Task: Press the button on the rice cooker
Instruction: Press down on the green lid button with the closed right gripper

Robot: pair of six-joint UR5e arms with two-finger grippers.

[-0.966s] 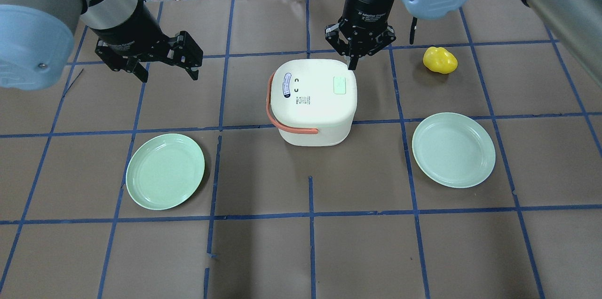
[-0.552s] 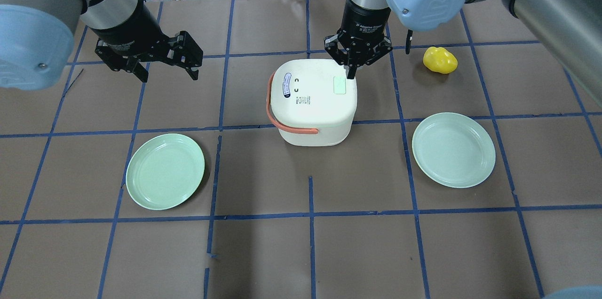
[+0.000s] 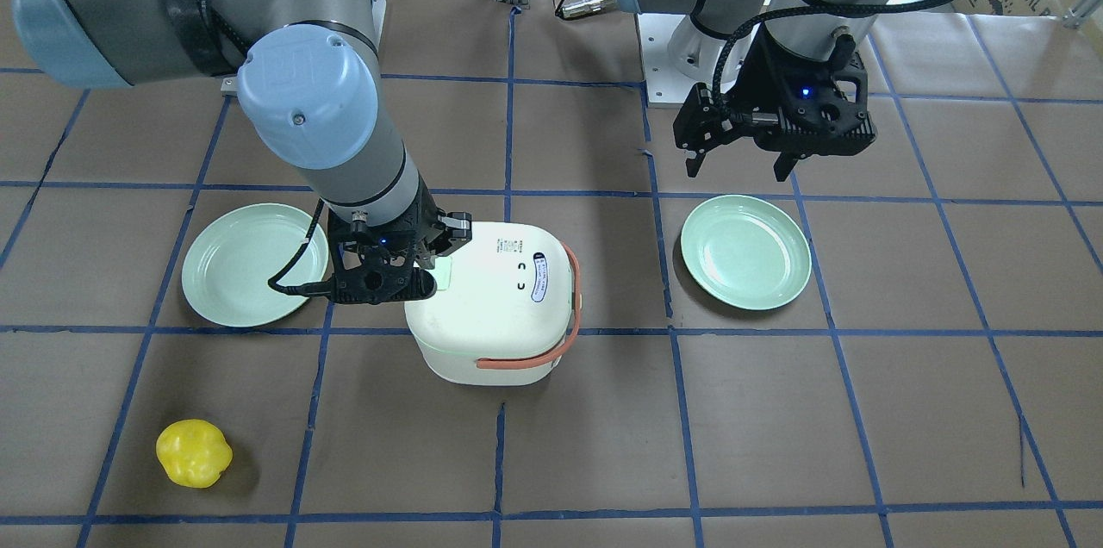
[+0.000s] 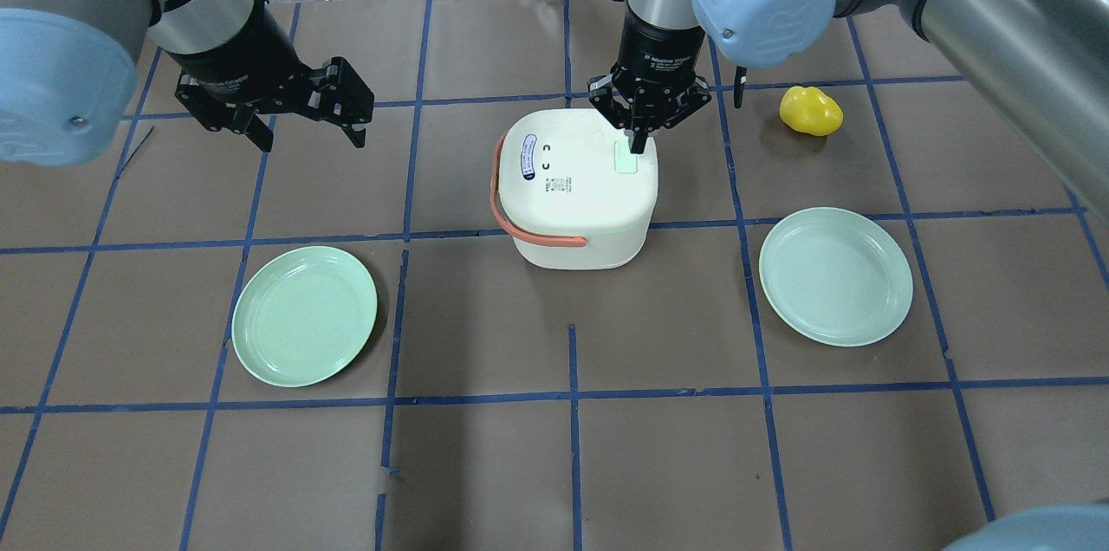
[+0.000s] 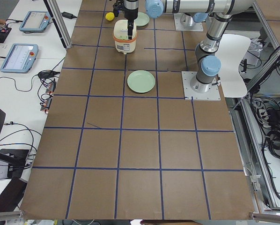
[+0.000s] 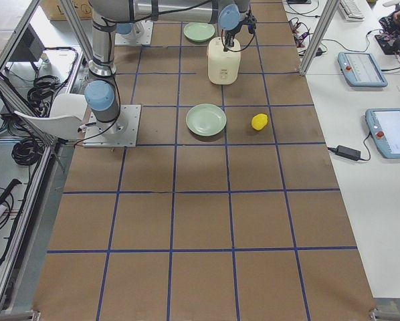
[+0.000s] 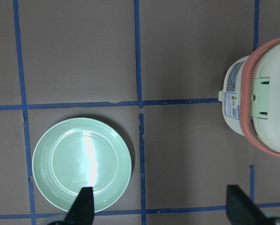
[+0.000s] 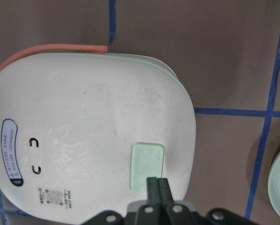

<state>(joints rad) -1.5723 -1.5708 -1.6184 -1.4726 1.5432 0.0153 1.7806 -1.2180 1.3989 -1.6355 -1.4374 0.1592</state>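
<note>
Approach step: right end effector, fingers pinched together, over green button's edge on rice cooker; next, centre, press down.

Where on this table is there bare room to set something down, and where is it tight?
Bare brown paper runs along the table's robot-side edge, past the left plate and right plate, and between each plate and the rice cooker. Tight: over the cooker's button, where the shut right gripper hangs, yellow object nearby.
</note>
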